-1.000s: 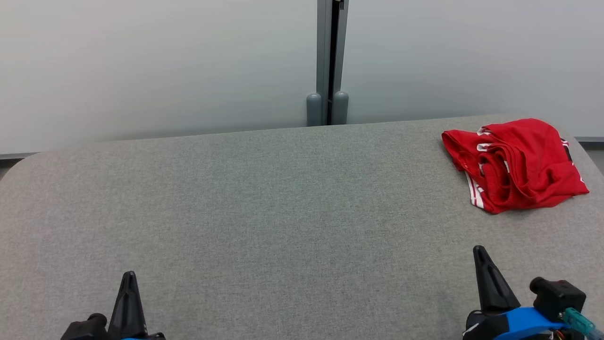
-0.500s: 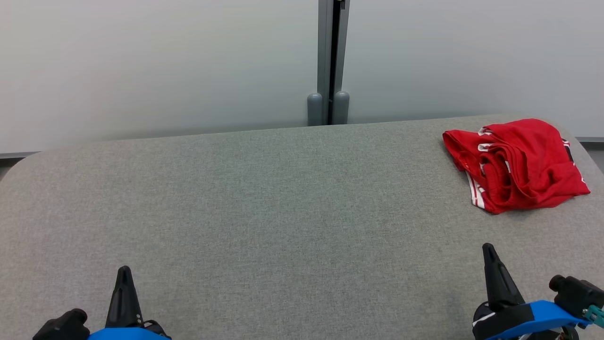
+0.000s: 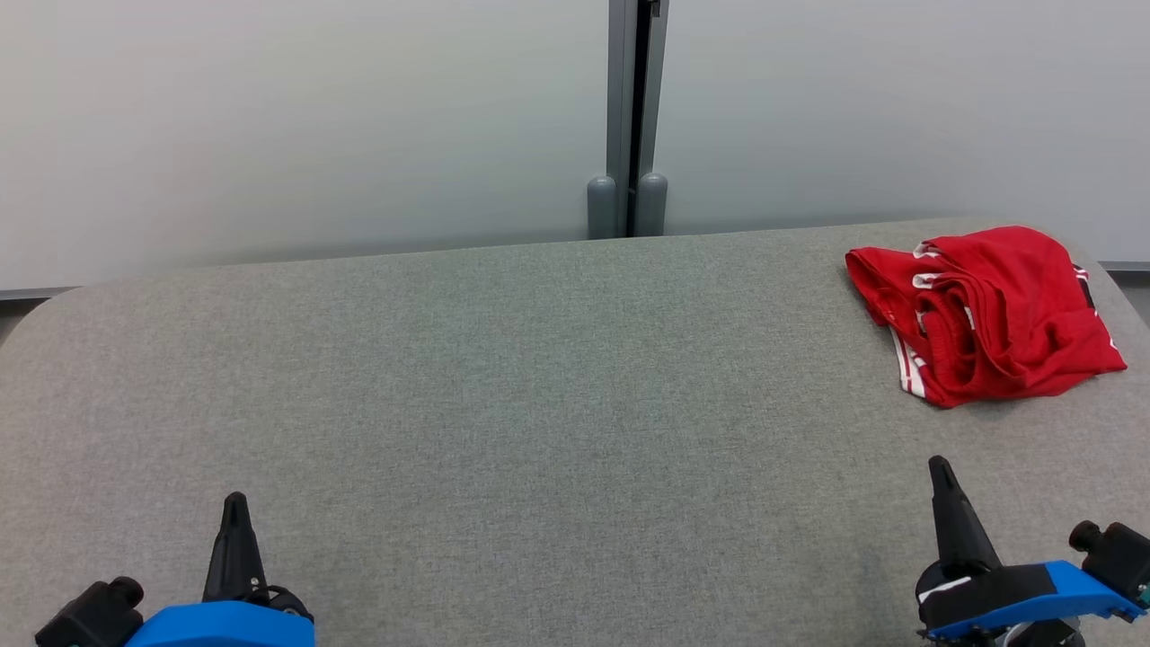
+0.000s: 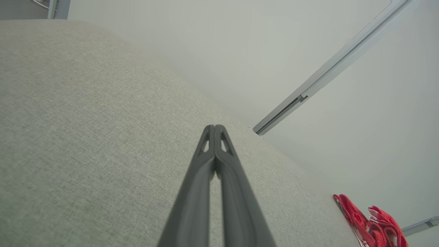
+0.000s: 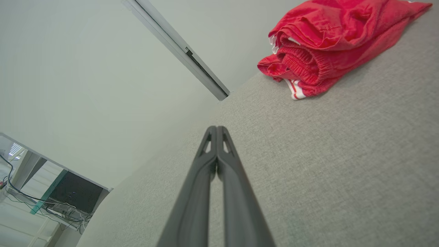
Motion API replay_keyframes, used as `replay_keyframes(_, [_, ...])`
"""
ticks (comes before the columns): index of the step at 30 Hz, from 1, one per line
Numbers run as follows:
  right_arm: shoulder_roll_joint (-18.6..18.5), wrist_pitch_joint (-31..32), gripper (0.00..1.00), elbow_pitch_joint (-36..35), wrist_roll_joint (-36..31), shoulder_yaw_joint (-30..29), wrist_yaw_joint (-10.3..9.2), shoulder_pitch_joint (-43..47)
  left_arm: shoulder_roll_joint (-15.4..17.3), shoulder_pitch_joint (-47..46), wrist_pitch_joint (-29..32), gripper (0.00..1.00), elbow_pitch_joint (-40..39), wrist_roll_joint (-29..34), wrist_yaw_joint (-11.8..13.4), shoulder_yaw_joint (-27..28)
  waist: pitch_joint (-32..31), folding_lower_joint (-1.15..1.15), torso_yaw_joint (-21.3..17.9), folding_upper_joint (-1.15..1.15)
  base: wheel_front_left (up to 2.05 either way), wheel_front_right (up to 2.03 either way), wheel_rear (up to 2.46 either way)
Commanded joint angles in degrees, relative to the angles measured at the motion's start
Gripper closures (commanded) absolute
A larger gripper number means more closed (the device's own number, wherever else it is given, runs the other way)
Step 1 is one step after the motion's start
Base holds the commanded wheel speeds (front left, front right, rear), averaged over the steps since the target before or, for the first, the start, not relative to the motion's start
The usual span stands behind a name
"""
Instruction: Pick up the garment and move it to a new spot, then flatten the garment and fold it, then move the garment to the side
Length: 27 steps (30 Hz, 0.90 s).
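A crumpled red garment (image 3: pixel 984 314) with white stripes lies bunched at the far right of the grey fabric table (image 3: pixel 503 386). It shows large in the right wrist view as the red garment (image 5: pixel 329 44), and small at the lower right of the left wrist view (image 4: pixel 372 223). My right gripper (image 3: pixel 941 467) hovers near the table's front right, well short of the garment, fingers pressed together and holding nothing (image 5: pixel 216 128). At the front left my left gripper (image 3: pixel 235 501) is also shut and empty (image 4: pixel 214 127).
Pale wall panels rise behind the table, joined by a grey vertical post (image 3: pixel 629 117). The table's rounded far-right corner (image 3: pixel 54 301) and right edge lie close to the garment. A desk with cables (image 5: pixel 51 195) stands off to the side.
Both grippers have drifted outward and slightly forward: the left one to the left, the right one to the right. The garment lies where it was.
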Motion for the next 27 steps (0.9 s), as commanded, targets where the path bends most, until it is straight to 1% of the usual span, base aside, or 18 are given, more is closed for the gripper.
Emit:
replay_keyframes(1, [0.0,0.5,1.0,-0.9,1.8,-0.3,0.01,-1.6,0.4,-1.8,0.4,1.0,-0.5,-1.8,-0.4,0.3,0.0,0.0,0.0,-0.01,0.0,0.0,0.0])
replay_keyframes(27, [0.1,5.1,1.0,-1.4,19.7,-1.8,0.02,-2.7,0.4,-4.6,5.0,1.0,0.2,-21.3,-1.6,1.0,0.1,0.0,0.4,-0.01,0.0,0.0,0.0])
